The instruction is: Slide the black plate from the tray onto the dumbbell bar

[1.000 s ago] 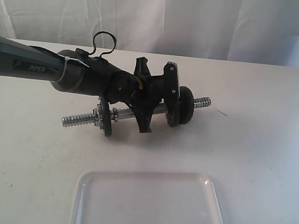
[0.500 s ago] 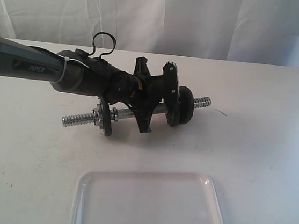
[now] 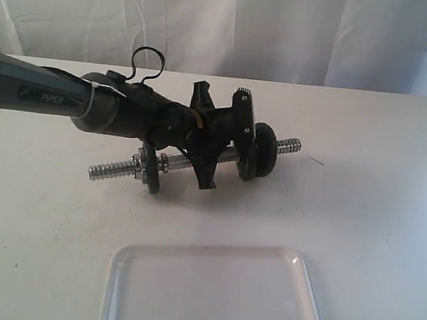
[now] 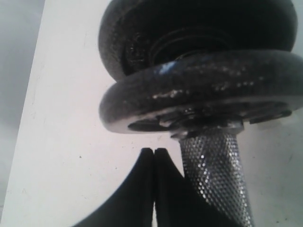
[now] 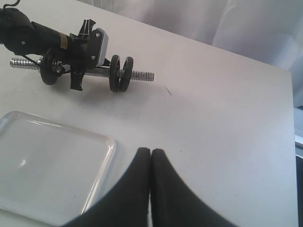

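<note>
The dumbbell bar [image 3: 190, 163] lies on the table, chrome with threaded ends. Two black plates [image 3: 259, 154] sit side by side on it near its right end. A thinner black disc [image 3: 147, 169] and a silver nut sit near its left end. My left gripper [image 3: 233, 156] is shut with nothing in it, lying alongside the bar's middle with its tips just short of the nearer black plate [image 4: 199, 92]; the knurled bar [image 4: 214, 175] runs beside its fingers. The tray [image 3: 213, 295] at the front holds nothing I can see. My right gripper [image 5: 150, 151] is shut high above the table.
The left arm [image 3: 43, 94] reaches in from the left above the table. A white curtain hangs behind the table's far edge. A small dark mark [image 3: 317, 161] lies on the table right of the bar.
</note>
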{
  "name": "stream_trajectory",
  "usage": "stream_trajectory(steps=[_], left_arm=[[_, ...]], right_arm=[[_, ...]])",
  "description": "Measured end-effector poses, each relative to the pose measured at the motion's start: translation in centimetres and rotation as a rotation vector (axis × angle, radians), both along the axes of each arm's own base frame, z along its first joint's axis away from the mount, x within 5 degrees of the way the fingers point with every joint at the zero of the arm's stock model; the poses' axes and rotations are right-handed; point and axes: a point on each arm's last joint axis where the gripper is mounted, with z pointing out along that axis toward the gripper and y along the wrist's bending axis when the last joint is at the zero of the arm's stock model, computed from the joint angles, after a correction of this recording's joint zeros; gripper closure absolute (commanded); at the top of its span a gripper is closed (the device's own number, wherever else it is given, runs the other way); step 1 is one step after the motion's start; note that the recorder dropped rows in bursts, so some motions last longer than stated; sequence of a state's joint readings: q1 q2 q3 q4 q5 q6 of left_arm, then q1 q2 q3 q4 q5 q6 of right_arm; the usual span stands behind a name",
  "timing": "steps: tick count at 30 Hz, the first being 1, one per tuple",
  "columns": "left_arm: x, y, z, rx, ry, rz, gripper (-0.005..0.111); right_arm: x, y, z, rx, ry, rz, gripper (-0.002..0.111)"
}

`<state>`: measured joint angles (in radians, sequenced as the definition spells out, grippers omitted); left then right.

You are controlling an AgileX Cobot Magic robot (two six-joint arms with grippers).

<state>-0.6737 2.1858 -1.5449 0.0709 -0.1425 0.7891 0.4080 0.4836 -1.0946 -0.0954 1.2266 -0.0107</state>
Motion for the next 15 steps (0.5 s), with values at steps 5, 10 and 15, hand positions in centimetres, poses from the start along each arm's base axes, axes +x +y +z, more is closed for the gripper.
stream_trajectory(steps=[5, 10, 15], left_arm=[[0.16, 0.08, 0.01, -0.007, -0.009, 0.003, 0.107], [0.36, 0.33, 0.01, -0.007, -0.009, 0.01, 0.107], [0.66, 0.71, 0.01, -0.007, -0.009, 0.02, 0.107]], right_arm=[[0.0, 0.0, 0.0, 0.0, 0.0, 0.0, 0.108], [0.0, 0.0, 0.0, 0.0, 0.0, 0.0, 0.108], [0.0, 0.0, 0.0, 0.0, 0.0, 0.0, 0.108]])
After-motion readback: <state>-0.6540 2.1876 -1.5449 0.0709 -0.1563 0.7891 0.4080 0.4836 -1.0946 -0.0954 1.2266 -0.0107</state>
